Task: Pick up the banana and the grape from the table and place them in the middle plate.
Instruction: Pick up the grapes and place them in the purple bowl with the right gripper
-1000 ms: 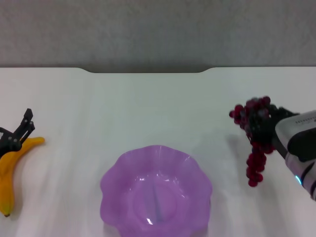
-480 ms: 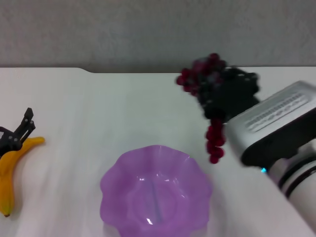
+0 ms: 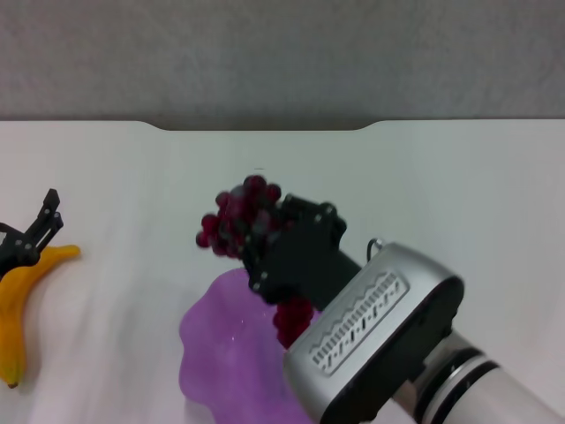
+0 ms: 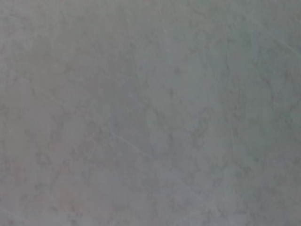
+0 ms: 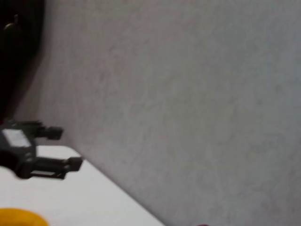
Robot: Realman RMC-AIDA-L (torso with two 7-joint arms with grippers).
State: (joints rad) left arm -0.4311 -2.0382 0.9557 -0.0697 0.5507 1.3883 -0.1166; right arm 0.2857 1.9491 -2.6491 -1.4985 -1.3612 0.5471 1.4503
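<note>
My right gripper is shut on the grape, a dark red-purple bunch, and holds it in the air over the far part of the middle plate, a translucent purple scalloped dish that my right arm partly hides. A few grapes hang below the gripper. The banana lies on the white table at the far left. My left gripper is open just above the banana's far end. The right wrist view also shows the left gripper and a bit of the banana.
The table's notched far edge meets a grey wall. The left wrist view shows only a plain grey surface. My silver right arm covers the plate's right side.
My right gripper has carried the grape from the right of the table leftward and nearer, to above the plate. The left gripper and the banana have stayed put.
</note>
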